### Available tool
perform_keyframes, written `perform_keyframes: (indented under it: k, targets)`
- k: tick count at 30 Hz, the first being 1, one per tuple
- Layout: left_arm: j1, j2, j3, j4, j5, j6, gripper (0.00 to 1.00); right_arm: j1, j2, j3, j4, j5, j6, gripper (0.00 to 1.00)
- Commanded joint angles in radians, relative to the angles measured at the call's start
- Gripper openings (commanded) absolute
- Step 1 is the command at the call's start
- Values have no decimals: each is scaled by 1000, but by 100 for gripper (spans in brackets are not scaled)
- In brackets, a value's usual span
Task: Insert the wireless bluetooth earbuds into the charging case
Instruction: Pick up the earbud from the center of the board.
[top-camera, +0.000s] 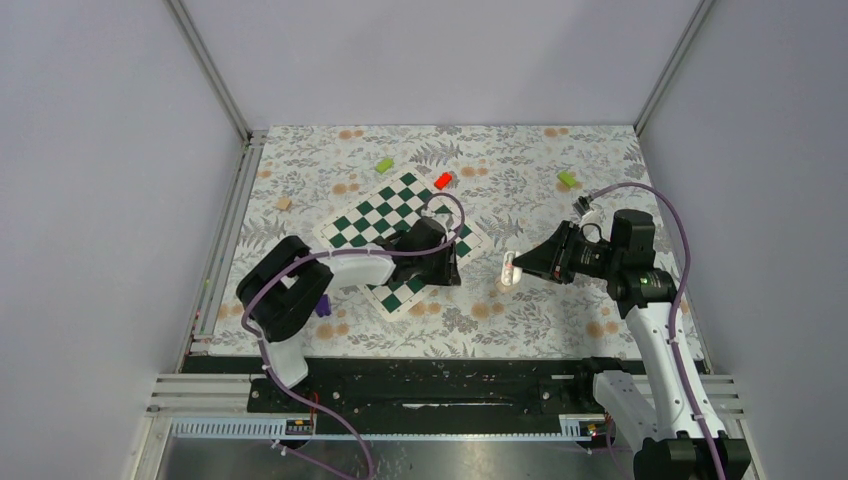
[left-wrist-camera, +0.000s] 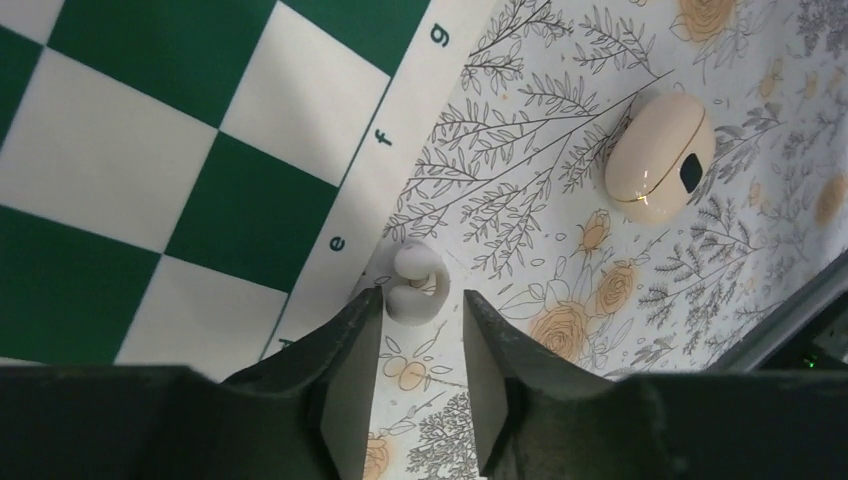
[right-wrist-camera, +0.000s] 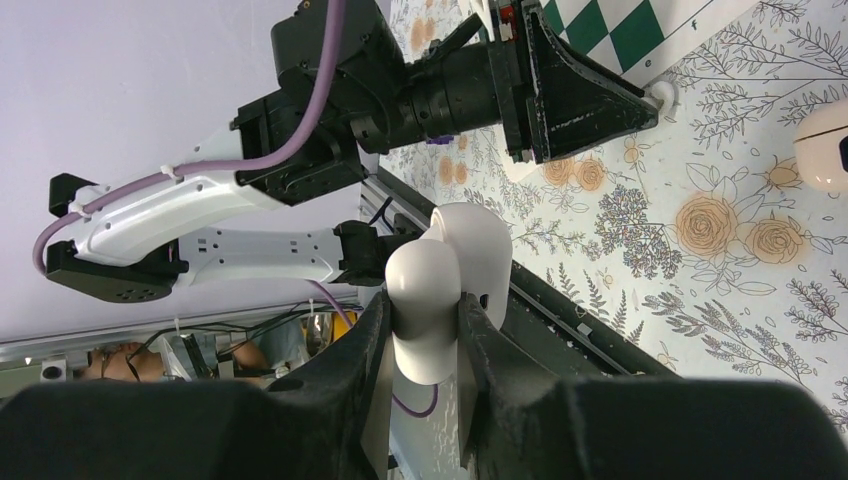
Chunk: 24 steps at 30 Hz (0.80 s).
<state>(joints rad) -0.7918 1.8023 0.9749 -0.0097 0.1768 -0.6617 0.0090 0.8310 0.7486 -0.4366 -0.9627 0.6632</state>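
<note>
1. Picking up a bud seems to be the step in hand: the left gripper (left-wrist-camera: 421, 296) sits low over the counter (left-wrist-camera: 520, 210), its jaws parted on either side of the loose earbud (left-wrist-camera: 415, 280) and not pinching it
2. That loose earbud lies on the flowered cloth, right at the white border of the chessboard (left-wrist-camera: 150, 150); a rounded beige piece lies free on the cloth nearby, clear of both bud and jaws
3. The right gripper (right-wrist-camera: 425, 300) is raised off the counter, its jaws clamped on the charging case (right-wrist-camera: 468, 245), a smooth white two-lobed piece
4. The loose bud is not in the case, so the task looks early; I cannot tell whether the case is open
5. The next move likely calls for closing squarely on the small, slippery bud without flicking it away, then lining it up with the case's dark hollow
6. Readable writing: the letters g, f and e along the board's border; no brand shows on case or buds
</note>
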Motion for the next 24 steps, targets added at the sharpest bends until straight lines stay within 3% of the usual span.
perform_keyframes:
  k: [1,4,8,16,24]
  targets:
    - [-55,-55,65,-79,-164,67,39,-3,-2,13,-7,-33,3,0]
    - [-88,-81,112,-171,-227,141,49,-24,4,15,-5,-31,1,0]
    - [-122,-87,176,-285,-289,201,52,-27,17,17,-1,-38,0,0]
    - [-185,-40,239,-331,-393,316,46,-27,16,27,-4,-28,-2,0]
    - [-209,32,286,-331,-363,376,37,-28,-13,72,-97,50,-59,0]
